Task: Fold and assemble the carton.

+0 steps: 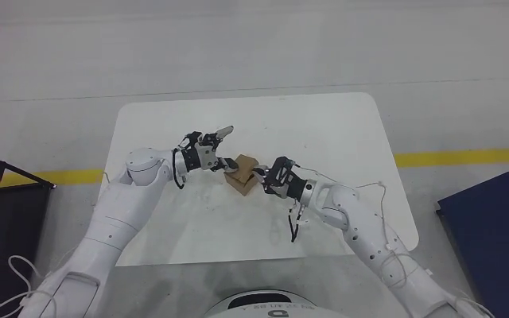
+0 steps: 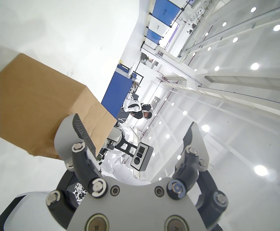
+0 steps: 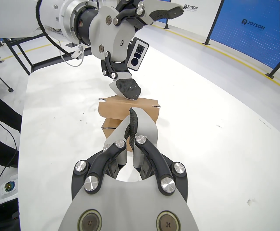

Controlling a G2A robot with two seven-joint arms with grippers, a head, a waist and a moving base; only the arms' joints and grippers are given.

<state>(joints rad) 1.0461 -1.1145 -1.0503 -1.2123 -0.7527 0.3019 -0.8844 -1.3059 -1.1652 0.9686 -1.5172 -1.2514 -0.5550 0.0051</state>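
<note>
The carton point(image 1: 241, 174) is seen in plain brown cardboard on a white table point(image 1: 334, 135). Black dotted pads point(image 3: 167, 12) are set on pale grey fingers point(image 3: 153, 5). A yellow stripe point(image 1: 453, 157) is painted across the grey floor at the table's three o'clock.

Top looks down; wrist views, left seemingly upturned, share the carton point(image 3: 111, 110).

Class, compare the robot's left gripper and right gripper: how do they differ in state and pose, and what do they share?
The left gripper is wide open; the right gripper is shut, apparently empty, at the carton's flap. The left gripper rests one finger on the carton's top edge, the other raised clear; the right gripper's fingers lie together. Both meet the same brown carton on the table.
</note>
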